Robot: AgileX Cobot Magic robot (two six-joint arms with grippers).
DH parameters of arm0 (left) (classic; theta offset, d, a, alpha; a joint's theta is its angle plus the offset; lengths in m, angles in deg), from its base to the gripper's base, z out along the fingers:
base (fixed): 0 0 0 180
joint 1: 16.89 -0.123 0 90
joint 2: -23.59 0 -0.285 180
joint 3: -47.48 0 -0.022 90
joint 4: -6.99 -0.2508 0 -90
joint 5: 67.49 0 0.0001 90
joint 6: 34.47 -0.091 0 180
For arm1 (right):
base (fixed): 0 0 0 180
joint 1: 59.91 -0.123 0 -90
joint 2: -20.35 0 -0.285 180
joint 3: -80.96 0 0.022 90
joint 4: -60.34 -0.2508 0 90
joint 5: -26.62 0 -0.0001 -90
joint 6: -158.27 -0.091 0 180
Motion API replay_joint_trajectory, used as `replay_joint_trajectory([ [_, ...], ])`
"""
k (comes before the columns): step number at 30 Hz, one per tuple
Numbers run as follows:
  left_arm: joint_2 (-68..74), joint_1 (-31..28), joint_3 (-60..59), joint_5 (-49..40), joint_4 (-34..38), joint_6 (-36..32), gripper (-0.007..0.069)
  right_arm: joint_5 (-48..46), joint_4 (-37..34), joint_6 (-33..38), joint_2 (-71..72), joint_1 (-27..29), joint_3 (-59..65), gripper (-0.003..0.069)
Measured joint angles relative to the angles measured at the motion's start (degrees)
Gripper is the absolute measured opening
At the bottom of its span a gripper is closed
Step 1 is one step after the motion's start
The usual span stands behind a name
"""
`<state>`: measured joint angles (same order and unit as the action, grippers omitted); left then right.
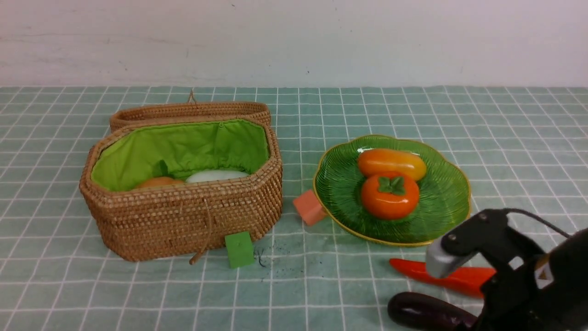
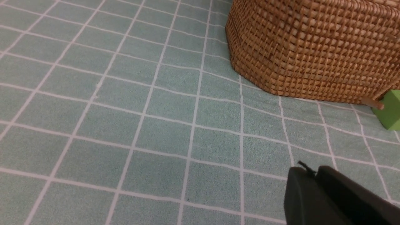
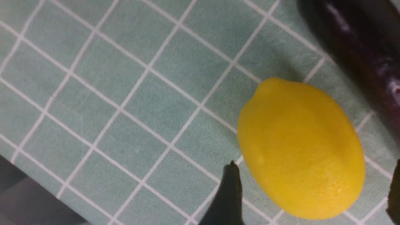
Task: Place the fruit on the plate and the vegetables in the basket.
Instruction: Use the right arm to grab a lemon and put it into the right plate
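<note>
The right gripper (image 3: 314, 179) is open with the lemon (image 3: 301, 150) still below its jaws, so go down and close softly on its fat middle.

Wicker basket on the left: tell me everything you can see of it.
The tan woven wicker basket is an elongated octagon, upright on the teal checked tablecloth. Its hinged lid lies open behind it, baring a bright green cloth lining. Inside lie an orange-brown rounded item and a whitish rounded item, half hidden by the front wall. A cord with a wooden toggle hangs down the front. A small green cube sits at its front base; contact is unclear.
</note>
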<state>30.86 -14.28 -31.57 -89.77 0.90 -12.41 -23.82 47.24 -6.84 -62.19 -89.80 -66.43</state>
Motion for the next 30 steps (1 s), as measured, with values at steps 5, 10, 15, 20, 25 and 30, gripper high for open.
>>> replay_joint_trajectory([
  [5,0.0,0.0,0.0,0.0,0.0,0.0,0.0052,-0.4,2.5,-0.7,-3.7,-1.8,-0.1,0.0627],
  [10,0.0,0.0,0.0,0.0,0.0,0.0,0.0052,3.0,5.0,-1.8,-9.4,-1.8,-0.3,0.0600],
  [15,0.0,0.0,0.0,0.0,0.0,0.0,0.0055,2.2,5.0,-1.8,-11.5,-1.8,-1.4,0.0566],
  [20,0.0,0.0,0.0,0.0,0.0,0.0,0.0060,-1.4,2.4,-1.6,-11.7,-1.8,-3.3,0.0566],
  [25,0.0,0.0,0.0,0.0,0.0,0.0,0.0066,-7.3,-8.6,2.2,-10.5,-1.9,-13.1,0.0560],
  [30,0.0,0.0,0.0,0.0,0.0,0.0,0.0071,-3.6,-10.5,2.3,-11.2,0.7,-24.1,0.0560],
])
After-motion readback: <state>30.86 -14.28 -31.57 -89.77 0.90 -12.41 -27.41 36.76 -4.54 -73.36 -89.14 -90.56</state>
